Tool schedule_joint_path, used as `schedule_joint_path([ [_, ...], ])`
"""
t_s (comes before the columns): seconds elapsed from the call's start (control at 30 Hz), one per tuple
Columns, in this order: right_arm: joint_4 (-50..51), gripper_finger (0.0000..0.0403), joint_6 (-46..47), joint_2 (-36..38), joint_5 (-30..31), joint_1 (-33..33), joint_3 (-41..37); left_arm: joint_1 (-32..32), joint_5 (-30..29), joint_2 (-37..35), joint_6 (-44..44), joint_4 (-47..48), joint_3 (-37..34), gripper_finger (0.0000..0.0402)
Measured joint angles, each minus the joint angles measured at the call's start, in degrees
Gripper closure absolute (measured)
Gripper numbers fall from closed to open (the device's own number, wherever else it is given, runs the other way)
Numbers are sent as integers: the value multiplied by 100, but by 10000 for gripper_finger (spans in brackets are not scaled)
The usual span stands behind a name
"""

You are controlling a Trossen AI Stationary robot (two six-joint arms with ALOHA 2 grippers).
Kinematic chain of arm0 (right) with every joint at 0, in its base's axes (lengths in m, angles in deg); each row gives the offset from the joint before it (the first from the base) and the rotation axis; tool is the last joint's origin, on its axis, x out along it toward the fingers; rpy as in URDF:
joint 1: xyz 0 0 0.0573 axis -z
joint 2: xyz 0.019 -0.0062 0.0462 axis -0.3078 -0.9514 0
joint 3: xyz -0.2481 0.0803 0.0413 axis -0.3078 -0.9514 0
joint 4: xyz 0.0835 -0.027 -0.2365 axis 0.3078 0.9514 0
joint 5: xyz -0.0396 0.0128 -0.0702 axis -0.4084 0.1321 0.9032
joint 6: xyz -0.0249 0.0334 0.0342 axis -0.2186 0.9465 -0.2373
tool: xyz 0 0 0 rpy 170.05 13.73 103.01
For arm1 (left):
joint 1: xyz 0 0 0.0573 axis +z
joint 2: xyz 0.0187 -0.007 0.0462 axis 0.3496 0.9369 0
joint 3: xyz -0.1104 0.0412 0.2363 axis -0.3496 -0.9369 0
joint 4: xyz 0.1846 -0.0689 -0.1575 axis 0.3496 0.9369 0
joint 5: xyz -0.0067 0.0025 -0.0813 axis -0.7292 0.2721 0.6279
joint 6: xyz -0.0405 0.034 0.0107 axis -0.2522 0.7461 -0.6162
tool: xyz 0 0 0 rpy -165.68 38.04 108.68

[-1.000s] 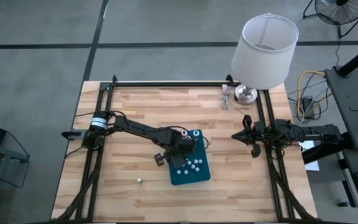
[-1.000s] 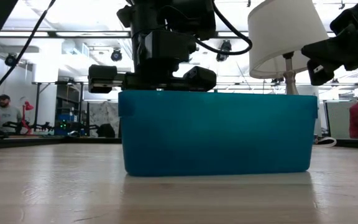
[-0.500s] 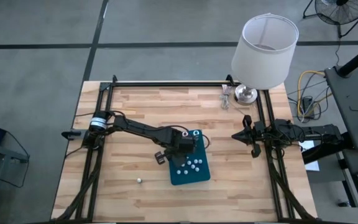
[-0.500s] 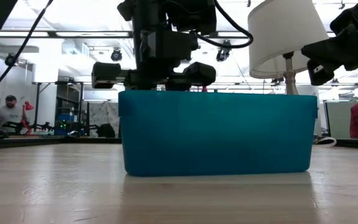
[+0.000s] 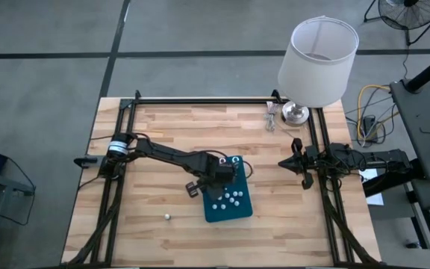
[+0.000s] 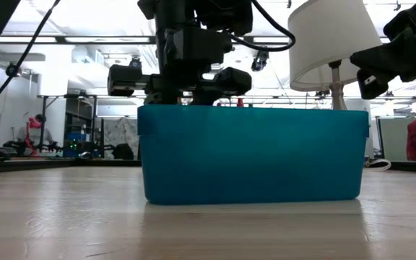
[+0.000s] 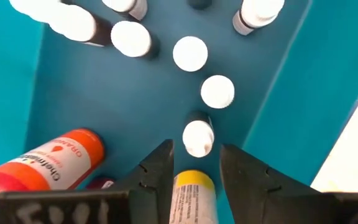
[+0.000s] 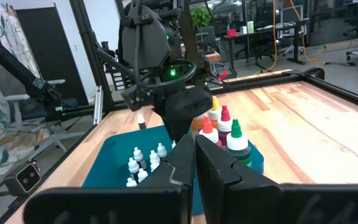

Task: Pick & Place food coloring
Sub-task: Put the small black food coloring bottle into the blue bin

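A yellow-capped bottle is clamped in the left gripper over the teal tray; right gripper is parked, clenched.

Even overhead light falls on the pale wooden bench, with only soft shadows under the arms. At bench height, bright ceiling fixtures backlight the teal tray; the near wood blurs. White bottle caps glare slightly.
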Motion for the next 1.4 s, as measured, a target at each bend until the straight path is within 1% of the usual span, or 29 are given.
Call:
schedule_joint_path([
  [0.23,-2,394,0,0,-1,1,-1,-43,1,-170,-5,140,177,301],
  [0.33,-2,394,0,0,0,2,-2,-62,-28,-281,-190,276,276,301],
  [0.47,-1,394,0,2,-1,1,0,-109,-181,-466,-983,732,473,301],
  [0.63,-2,394,0,2,-2,2,-2,-224,0,-817,-1927,1093,500,301],
  [0.77,0,394,0,4,-2,0,-1,-350,19,-1069,-2609,1410,482,301],
  [0.93,-1,394,0,-8,7,2,-2,-471,86,-1277,-3682,1782,471,301],
  [1.07,-6,394,2,-11,5,2,-2,-585,150,-1452,-4341,2072,460,301],
  [1.17,0,394,0,-9,2,2,-2,-713,168,-1587,-4652,2206,404,301],
  [1.4,0,394,0,2,4,2,-2,-982,186,-1921,-4946,2238,-102,301],
])
